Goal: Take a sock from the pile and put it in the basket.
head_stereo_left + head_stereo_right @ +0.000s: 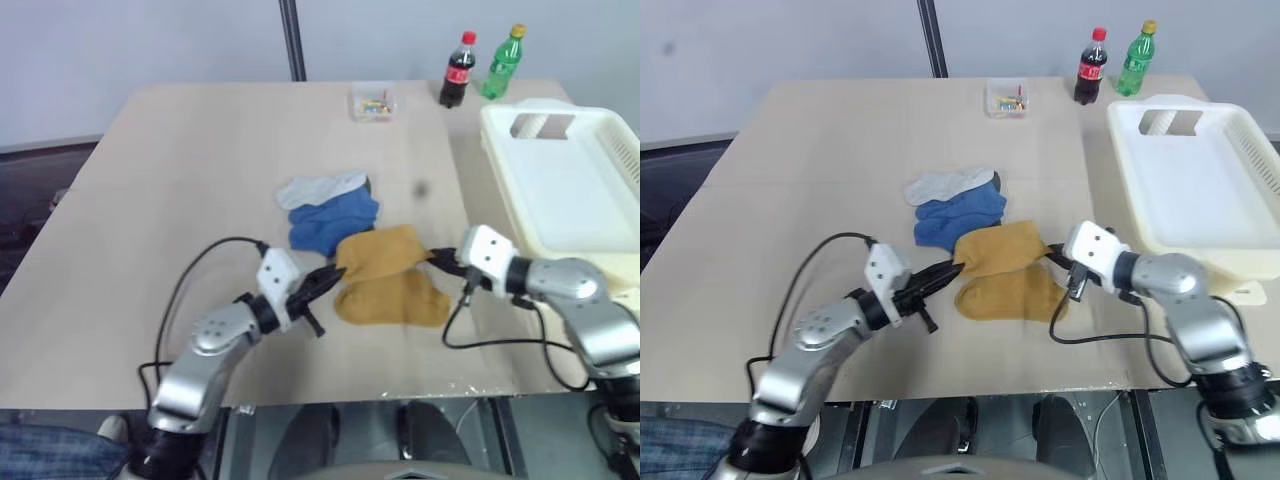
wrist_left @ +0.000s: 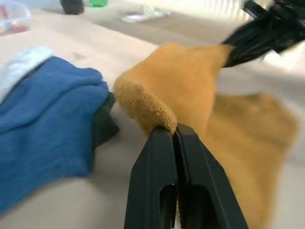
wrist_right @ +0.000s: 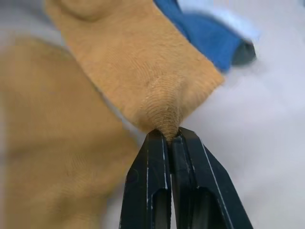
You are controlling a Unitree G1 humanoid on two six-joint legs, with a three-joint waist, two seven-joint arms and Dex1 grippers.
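The left gripper (image 2: 174,130) pinches one end of a mustard-yellow sock (image 1: 378,252), and the right gripper (image 3: 167,134) pinches its opposite end, both clamped tight on fabric. A second yellow sock (image 1: 392,298) lies flat beneath, beside the pile (image 1: 330,212) of blue and grey-white socks on the table (image 1: 180,180). The basket (image 1: 566,190) sits to the right.
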